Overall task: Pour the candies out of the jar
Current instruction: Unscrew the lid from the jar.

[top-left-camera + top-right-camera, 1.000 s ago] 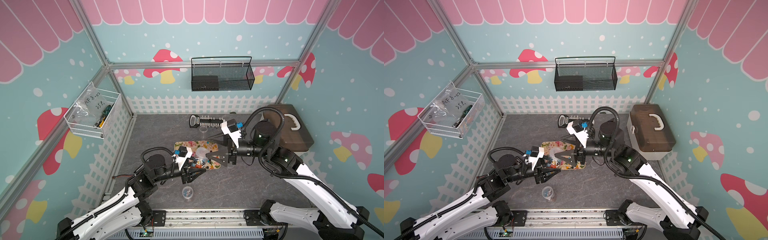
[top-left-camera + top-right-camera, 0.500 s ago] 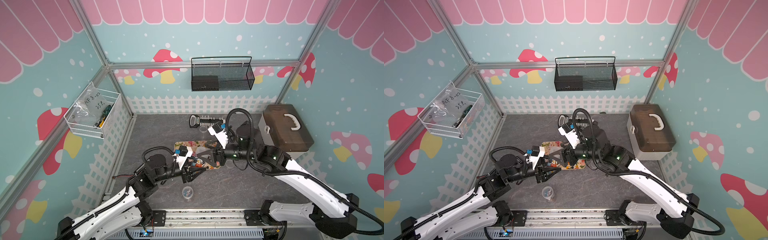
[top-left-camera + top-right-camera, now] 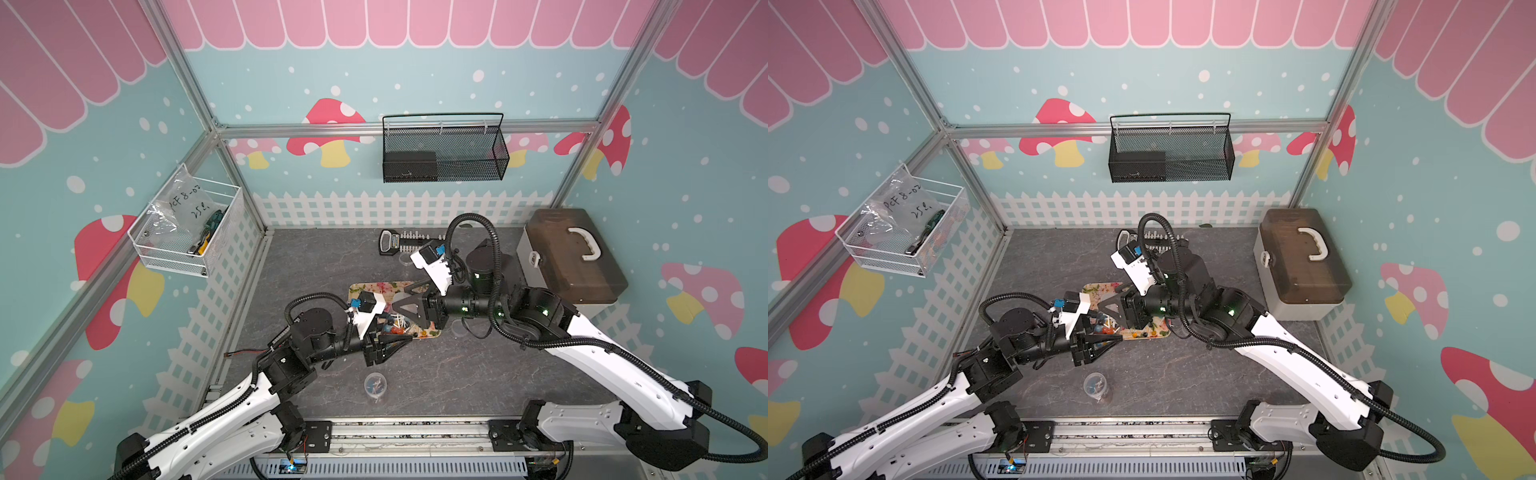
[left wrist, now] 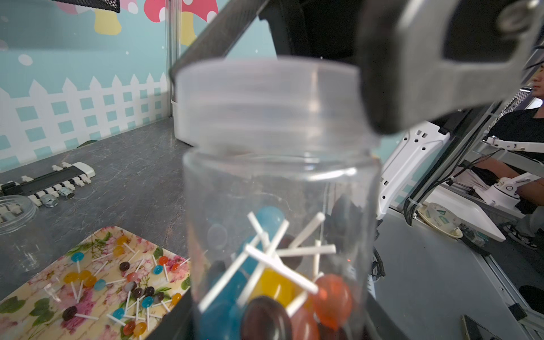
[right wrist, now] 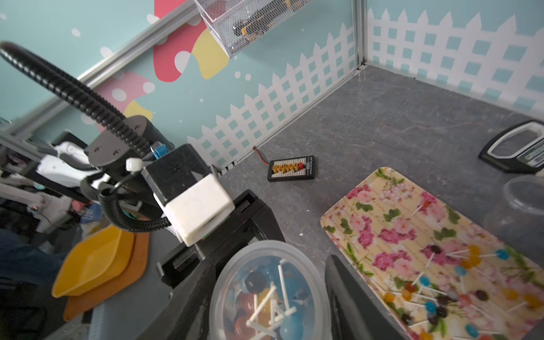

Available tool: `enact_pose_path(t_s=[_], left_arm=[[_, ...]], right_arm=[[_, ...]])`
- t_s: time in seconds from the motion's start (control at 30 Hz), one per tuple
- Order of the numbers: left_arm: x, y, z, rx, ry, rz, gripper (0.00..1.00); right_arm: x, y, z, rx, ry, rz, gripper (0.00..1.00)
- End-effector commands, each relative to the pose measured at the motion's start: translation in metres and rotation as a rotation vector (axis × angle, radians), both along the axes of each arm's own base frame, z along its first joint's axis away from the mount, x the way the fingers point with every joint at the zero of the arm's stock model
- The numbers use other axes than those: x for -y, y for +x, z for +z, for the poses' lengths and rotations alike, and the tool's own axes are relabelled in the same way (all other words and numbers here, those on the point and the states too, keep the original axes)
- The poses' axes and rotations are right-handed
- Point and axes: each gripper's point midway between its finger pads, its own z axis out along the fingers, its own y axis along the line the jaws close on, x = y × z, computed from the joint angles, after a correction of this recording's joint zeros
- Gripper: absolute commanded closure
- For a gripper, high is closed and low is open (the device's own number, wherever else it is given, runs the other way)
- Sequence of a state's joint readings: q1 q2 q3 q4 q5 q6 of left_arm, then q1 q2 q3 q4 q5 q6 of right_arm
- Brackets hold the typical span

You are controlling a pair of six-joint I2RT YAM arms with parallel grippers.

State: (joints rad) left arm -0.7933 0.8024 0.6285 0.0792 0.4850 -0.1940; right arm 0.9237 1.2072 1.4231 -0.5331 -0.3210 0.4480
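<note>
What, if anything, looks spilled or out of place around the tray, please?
Loose lollipops lie scattered across the floral tray, none visibly off it, which fits the pouring. The jar in the left gripper holds more, its lid on. Nothing looks damaged.

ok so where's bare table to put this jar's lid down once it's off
Bare table lies far left, between the left fence and the floral tray, and near front right, between the small jar and the right arm's base. Crowded: the tray with its candies and both arms, and the back by the socket rail.
</note>
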Motion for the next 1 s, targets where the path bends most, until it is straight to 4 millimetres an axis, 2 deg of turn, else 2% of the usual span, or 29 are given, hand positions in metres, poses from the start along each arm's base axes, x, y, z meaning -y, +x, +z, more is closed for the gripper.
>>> enact_pose_path(t_s=[0.0, 0.1, 0.27, 0.4, 0.47, 0.53, 0.67, 0.87, 0.93, 0.97], left_arm=[[-0.001, 0.001, 0.005, 0.017, -0.009, 0.005, 0.42], [-0.001, -0.002, 0.006, 0.012, -0.008, -0.008, 0.42], [-0.002, -0.006, 0.012, 0.018, -0.020, -0.022, 0.42], [-0.002, -0.010, 0.019, 0.024, -0.038, -0.041, 0.41], [-0.002, -0.013, 0.021, 0.021, -0.045, -0.056, 0.41], [-0.001, -0.015, 0.024, 0.020, -0.050, -0.070, 0.42], [0.000, -0.015, 0.026, 0.020, -0.051, -0.075, 0.41], [0.002, -0.013, 0.026, 0.022, -0.060, -0.072, 0.41], [0.002, -0.013, 0.026, 0.021, -0.061, -0.072, 0.42], [0.002, -0.013, 0.026, 0.021, -0.061, -0.072, 0.41]], right_arm=[[-0.001, -0.005, 0.008, 0.020, 0.000, 0.032, 0.52], [0.002, -0.009, 0.011, 0.065, -0.030, 0.060, 0.56], [0.008, -0.016, 0.034, 0.174, -0.003, 0.150, 0.57], [0.007, -0.035, 0.056, 0.331, 0.038, 0.301, 0.57], [0.008, -0.051, 0.062, 0.434, 0.064, 0.408, 0.55], [0.010, -0.058, 0.067, 0.517, 0.088, 0.450, 0.54], [0.011, -0.058, 0.070, 0.536, 0.094, 0.458, 0.54], [0.009, -0.054, 0.061, 0.491, 0.079, 0.450, 0.54], [0.008, -0.053, 0.059, 0.479, 0.074, 0.440, 0.48], [0.008, -0.051, 0.059, 0.475, 0.071, 0.432, 0.41]])
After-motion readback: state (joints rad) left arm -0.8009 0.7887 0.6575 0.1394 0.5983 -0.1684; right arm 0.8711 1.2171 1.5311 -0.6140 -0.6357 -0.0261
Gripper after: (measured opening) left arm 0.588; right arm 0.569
